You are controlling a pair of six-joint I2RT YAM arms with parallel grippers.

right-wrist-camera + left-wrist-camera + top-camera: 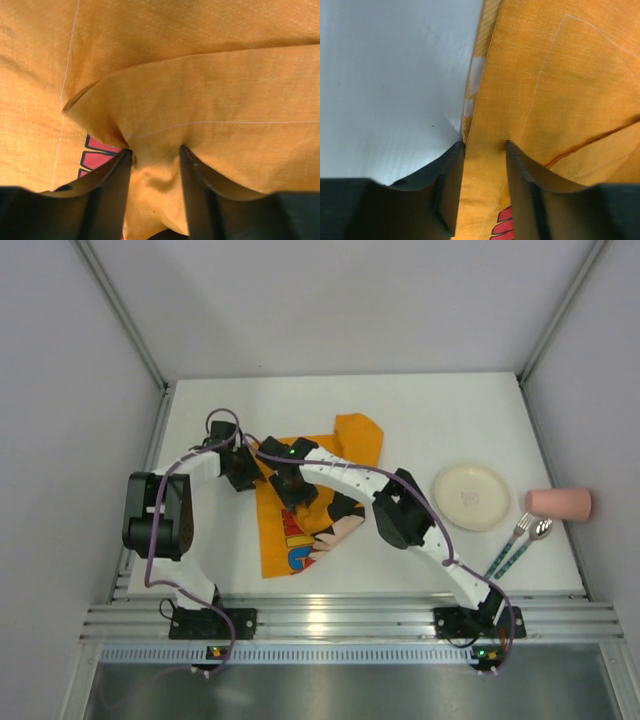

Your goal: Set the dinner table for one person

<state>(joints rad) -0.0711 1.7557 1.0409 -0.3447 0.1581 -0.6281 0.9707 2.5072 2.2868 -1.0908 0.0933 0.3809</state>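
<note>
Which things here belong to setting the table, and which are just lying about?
Job: placemat, plate, cup on its side, fork, spoon, dinner table.
Lying about: no stray items seen; only the fixed aluminium rail.

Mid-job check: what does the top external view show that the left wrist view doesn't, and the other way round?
Only the top external view: the plate, the pink cup lying on its side, the fork and spoon side by side at the right, and both arms reaching over the orange placemat. Only the left wrist view: the left tool straddling the placemat's edge, with stitching visible; a firm pinch cannot be confirmed. Both: the rumpled placemat on the white table.
</note>
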